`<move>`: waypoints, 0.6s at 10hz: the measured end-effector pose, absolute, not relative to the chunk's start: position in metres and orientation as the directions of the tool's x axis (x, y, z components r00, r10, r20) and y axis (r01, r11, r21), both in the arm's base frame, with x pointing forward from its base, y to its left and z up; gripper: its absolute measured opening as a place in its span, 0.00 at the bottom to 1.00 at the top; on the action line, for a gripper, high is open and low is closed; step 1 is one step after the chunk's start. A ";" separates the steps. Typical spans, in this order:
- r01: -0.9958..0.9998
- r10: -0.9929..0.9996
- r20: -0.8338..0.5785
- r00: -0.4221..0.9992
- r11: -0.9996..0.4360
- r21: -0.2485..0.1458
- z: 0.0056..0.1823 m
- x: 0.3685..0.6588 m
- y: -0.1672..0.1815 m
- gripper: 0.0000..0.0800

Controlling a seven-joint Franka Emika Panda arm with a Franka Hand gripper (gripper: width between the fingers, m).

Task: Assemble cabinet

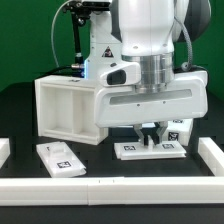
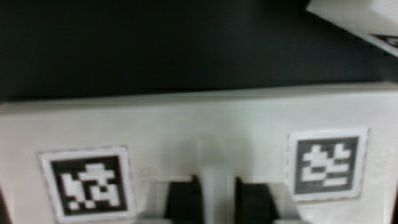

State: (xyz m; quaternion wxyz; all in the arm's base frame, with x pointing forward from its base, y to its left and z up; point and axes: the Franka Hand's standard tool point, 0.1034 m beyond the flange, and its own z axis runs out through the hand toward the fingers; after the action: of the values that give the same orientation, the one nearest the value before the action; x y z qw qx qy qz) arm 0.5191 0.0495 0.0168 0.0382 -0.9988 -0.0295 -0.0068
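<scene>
The cabinet (image 1: 65,108), a large white open box, stands on the black table at the exterior view's left. My gripper (image 1: 151,135) is lowered right of it onto a flat white tagged panel (image 1: 150,149) that lies on the table. In the wrist view the panel (image 2: 196,130) fills the lower part of the picture with a tag on each side. My black fingers (image 2: 169,203) are on either side of a narrow white ridge (image 2: 215,192) on the panel. The gripper (image 2: 215,203) is closing on that ridge.
A second flat white tagged panel (image 1: 58,157) lies in front of the cabinet at the exterior view's left. White rails (image 1: 110,186) border the table at the front and on both sides. Another white edge (image 2: 361,20) shows beyond the held panel.
</scene>
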 end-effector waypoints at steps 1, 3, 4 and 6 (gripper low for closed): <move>0.060 0.059 0.016 0.998 -0.995 -0.076 0.017 0.520 0.050 0.08; 0.069 0.071 -0.016 0.997 -0.994 -0.084 0.035 0.533 0.053 0.08; 0.070 0.071 -0.018 0.997 -0.994 -0.089 0.045 0.539 0.051 0.08; 0.053 0.054 -0.016 0.998 -0.994 -0.092 0.067 0.535 0.058 0.08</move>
State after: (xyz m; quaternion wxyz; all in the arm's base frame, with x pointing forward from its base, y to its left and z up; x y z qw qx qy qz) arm 0.5347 0.0578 0.0668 0.0460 -0.9985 -0.0268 0.0090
